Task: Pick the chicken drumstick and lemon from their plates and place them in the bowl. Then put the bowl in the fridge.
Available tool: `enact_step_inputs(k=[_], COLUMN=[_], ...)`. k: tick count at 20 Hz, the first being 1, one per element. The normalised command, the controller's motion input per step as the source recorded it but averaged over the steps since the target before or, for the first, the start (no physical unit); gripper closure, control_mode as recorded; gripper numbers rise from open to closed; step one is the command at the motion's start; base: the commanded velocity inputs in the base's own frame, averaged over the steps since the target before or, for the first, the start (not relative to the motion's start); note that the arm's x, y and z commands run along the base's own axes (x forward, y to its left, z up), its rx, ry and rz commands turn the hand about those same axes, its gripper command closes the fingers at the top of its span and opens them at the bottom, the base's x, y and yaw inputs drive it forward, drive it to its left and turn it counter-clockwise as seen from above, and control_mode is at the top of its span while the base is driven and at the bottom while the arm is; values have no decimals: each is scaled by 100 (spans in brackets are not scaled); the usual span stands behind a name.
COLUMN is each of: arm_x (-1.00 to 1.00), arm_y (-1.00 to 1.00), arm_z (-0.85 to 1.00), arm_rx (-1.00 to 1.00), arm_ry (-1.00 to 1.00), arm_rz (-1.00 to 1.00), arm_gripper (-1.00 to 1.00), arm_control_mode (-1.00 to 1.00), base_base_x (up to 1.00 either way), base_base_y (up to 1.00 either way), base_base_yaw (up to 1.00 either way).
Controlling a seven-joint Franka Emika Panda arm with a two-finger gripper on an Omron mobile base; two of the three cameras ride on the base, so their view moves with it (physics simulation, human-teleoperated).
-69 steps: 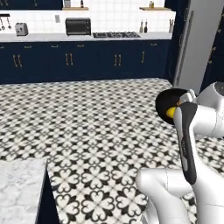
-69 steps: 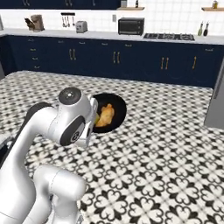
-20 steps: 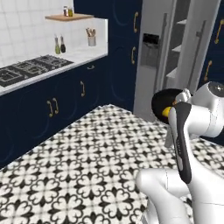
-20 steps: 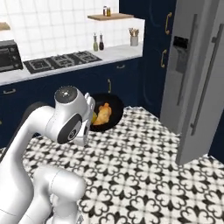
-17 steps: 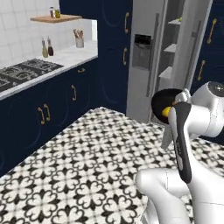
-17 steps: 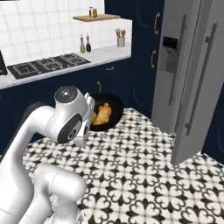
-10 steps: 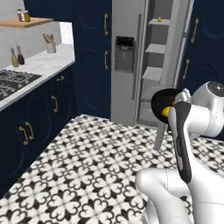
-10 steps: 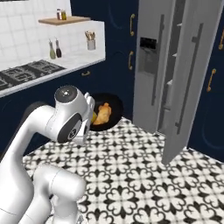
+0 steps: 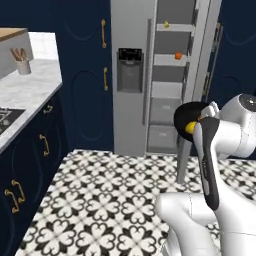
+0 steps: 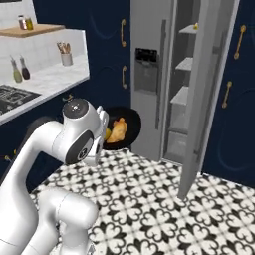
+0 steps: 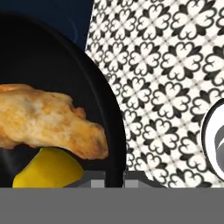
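The tool (image 11: pixel 114 176), clamped on the bowl's (image 10: pixel 130 119) rim, holds it before the open fridge (image 10: pixel 172 74), drumstick (image 11: pixel 48 120) and lemon (image 11: pixel 48 170) inside.

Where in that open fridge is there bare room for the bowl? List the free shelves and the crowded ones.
In the fridge, the shelf below the one with the small orange item looks bare, as do the lower shelves. The top shelf holds a small yellow item. The bowl, gripped at its rim, holds the drumstick and lemon.
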Motion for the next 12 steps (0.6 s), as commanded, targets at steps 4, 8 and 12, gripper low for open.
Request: enact_step_inputs(k=[4,8,12], arm_x=[0,0,0], arm_y=[0,0,0], arm_z=[0,0,0], arm_rx=[0,0,0], arm_ry=[0,0,0], arm_rz=[0,0,0], arm_gripper=[100,100,100], arm_control_mode=[100,100,100], base_base_x=[89,58,88], base_base_y=[66,92,98], base_base_yaw=[-43,-36,-37])
